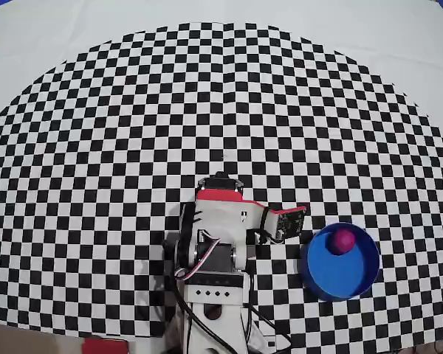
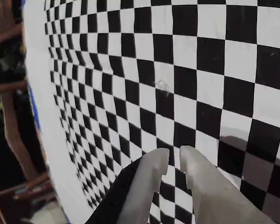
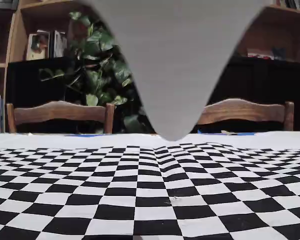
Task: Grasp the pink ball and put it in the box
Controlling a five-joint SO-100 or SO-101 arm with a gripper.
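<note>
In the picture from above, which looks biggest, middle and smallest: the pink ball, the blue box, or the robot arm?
Overhead view, largest to smallest:
1. The robot arm, though it stands nearer the camera, which may enlarge it.
2. The blue box.
3. The pink ball, lying inside the box.

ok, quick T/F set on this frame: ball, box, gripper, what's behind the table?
1. The pink ball lies inside the blue box. True.
2. The gripper holds the ball. False: nothing is between its fingers, which stand almost closed in the wrist view.
3. The box sits right of the arm in the overhead view. True.
4. The checkered mat is red and white. False: black and white.
5. Wooden chairs stand behind the table in the fixed view. True.
</note>
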